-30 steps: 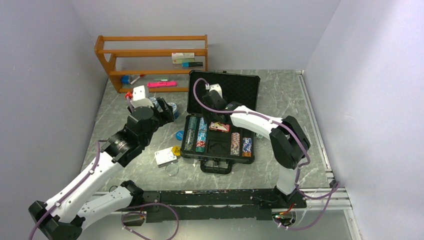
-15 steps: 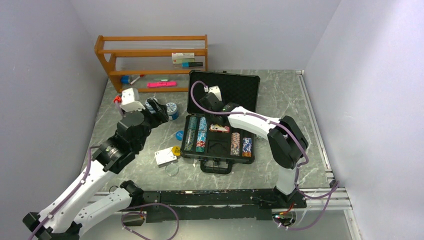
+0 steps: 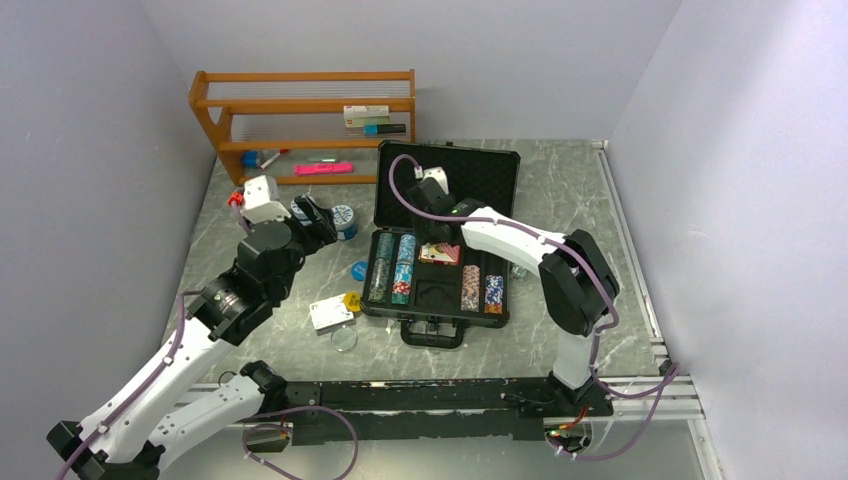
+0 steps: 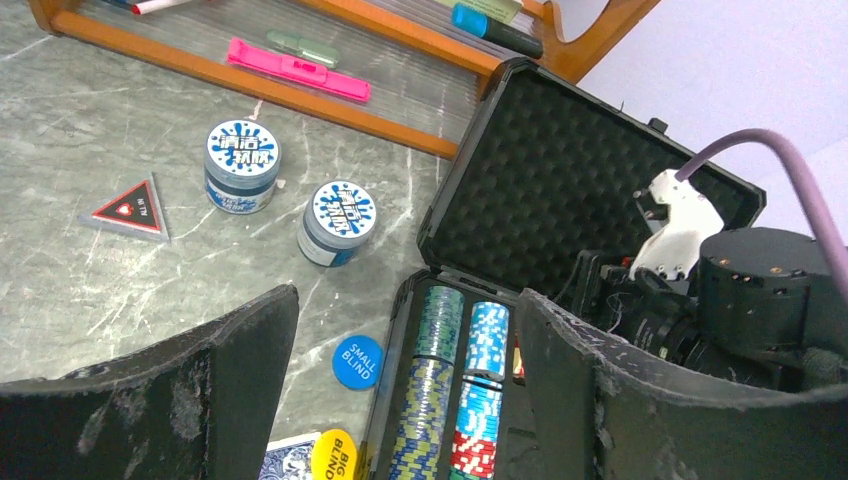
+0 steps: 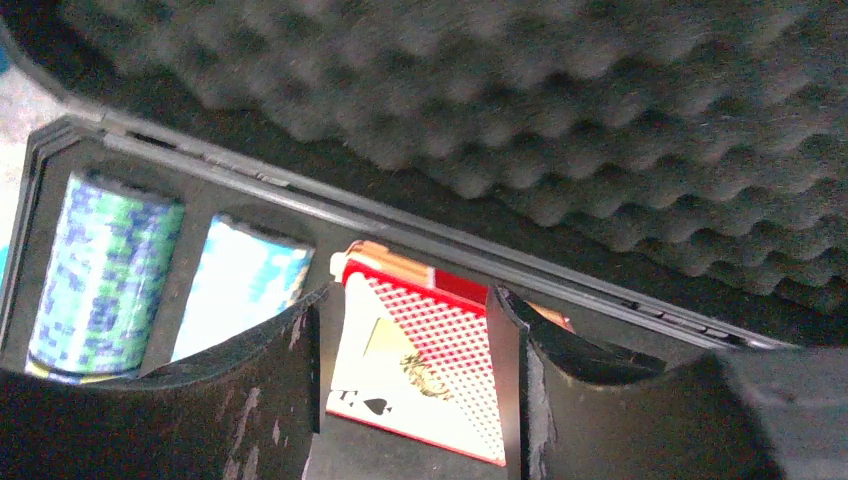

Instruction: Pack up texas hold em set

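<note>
The black briefcase [image 3: 437, 312] lies open, its foam lid [image 3: 470, 180] upright. Striped chip stacks fill its left slots [image 3: 390, 268] and right slots [image 3: 480, 290], and show in the left wrist view [image 4: 440, 380]. My right gripper [image 3: 437, 238] reaches into the case's middle and is partly open around the red card deck [image 5: 420, 360], which tilts against the slot's rim. My left gripper [image 4: 405, 400] is open and empty, above the table left of the case [image 3: 322, 215]. The blue card deck [image 3: 329, 314] and yellow "big blind" button [image 3: 352, 301] lie on the table left of the case.
Two round blue-and-white tubs [image 4: 242, 165] [image 4: 338, 220] stand left of the lid. A blue "small blind" disc [image 4: 358, 361] and a red triangular marker [image 4: 128, 208] lie on the table. A clear disc [image 3: 344, 340] lies near the front. The wooden shelf [image 3: 300, 120] stands at the back left.
My left arm has shifted slightly to the left. My right gripper shifted slightly left and then right again over the red deck, which stays in the case's middle.
</note>
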